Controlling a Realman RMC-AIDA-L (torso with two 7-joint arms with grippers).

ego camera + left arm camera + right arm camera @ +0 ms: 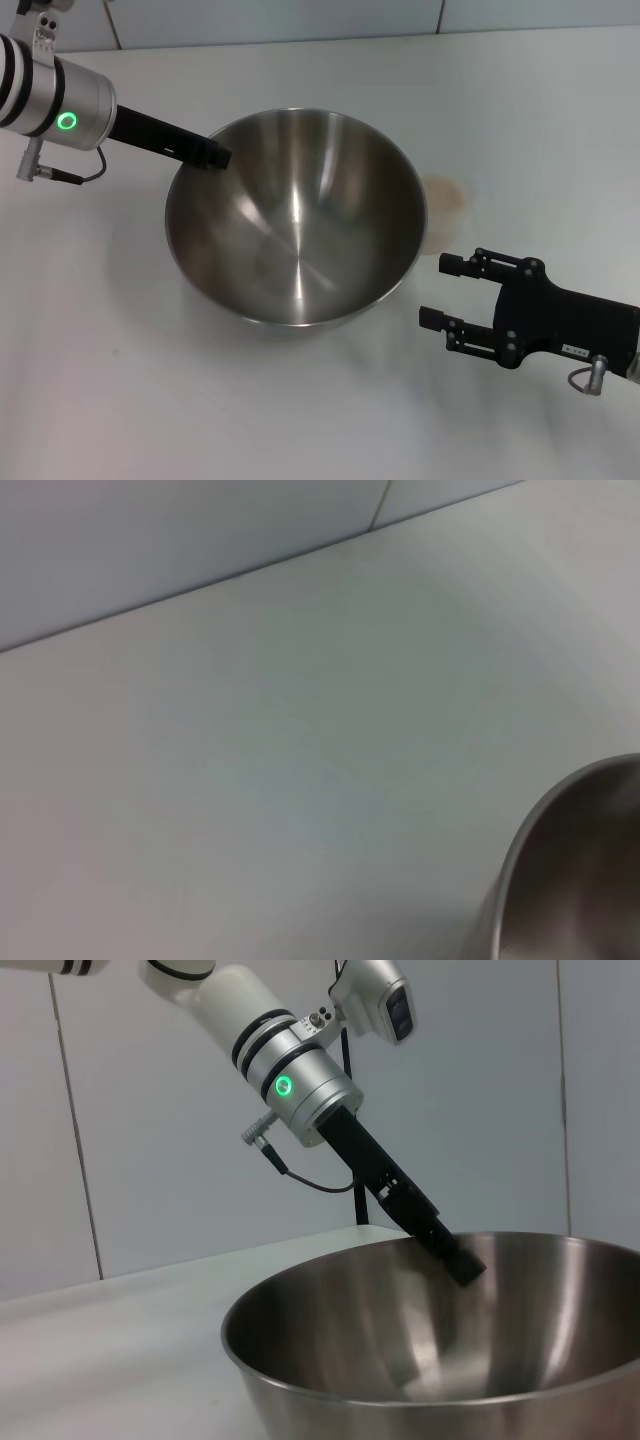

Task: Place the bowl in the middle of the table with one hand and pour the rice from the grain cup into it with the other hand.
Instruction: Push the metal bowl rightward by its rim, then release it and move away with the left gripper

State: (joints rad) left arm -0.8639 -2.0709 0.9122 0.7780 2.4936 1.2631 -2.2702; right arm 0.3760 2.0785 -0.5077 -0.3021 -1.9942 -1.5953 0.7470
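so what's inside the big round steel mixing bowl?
Nothing: the shiny round stainless-steel bowl shows bare metal, no rice. The left gripper sits at its rim; the right gripper is beside it. The underside is hidden.

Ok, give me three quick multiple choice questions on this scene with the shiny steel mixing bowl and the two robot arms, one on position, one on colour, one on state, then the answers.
1. Where is the left gripper?
A. At the far left rim of the shiny round stainless-steel bowl
B. Parked off the plain white table
C. Under the bowl

2. What colour is the lit ring on the left arm?
A. Red
B. Green
C. Blue

3. What does the bowl hold?
A. Water
B. Rice
C. Nothing visible

Answers: 1 A, the head view shows its dark tip at that rim. 2 B, it glows green in the head and right wrist views. 3 C, the steel interior is bare. The right gripper sits open beside the bowl.
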